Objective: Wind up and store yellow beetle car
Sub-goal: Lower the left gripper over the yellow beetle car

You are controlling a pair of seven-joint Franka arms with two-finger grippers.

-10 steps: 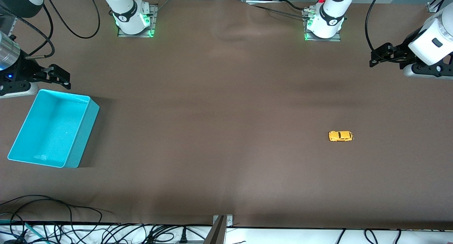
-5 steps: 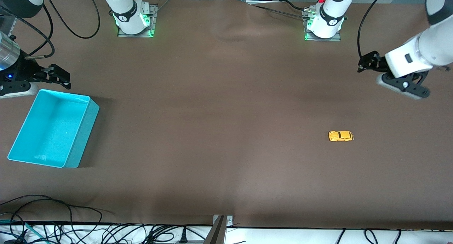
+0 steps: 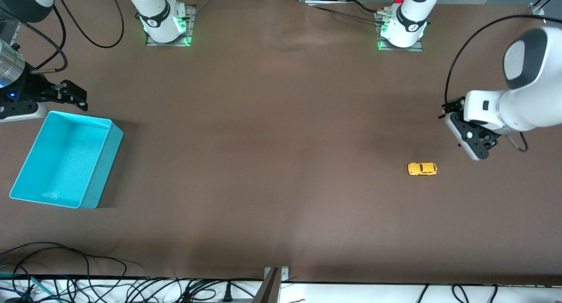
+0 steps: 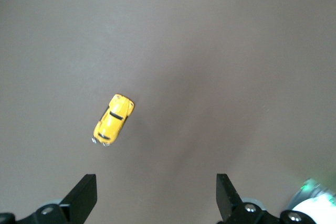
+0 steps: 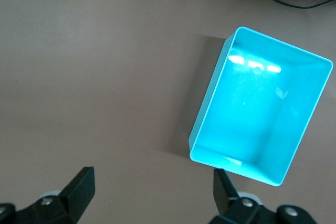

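Yellow beetle car [image 3: 423,169] untouched on table, both grippers' fingers [image 4: 84,195] spread wide, empty.

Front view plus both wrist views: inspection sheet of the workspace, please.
Surface: brown table cover, faint wrinkles.
Job's things: tiny yellow beetle toy car on its wheels, toward the left arm's end; empty turquoise plastic bin toward the right arm's end.
Clutter: nothing seen.
Grippers: left gripper open, over bare cover beside the car; right gripper open, waiting beside the bin.
Cables: black cables along the table edge nearest the front camera.
Surroundings: arm bases lit green.
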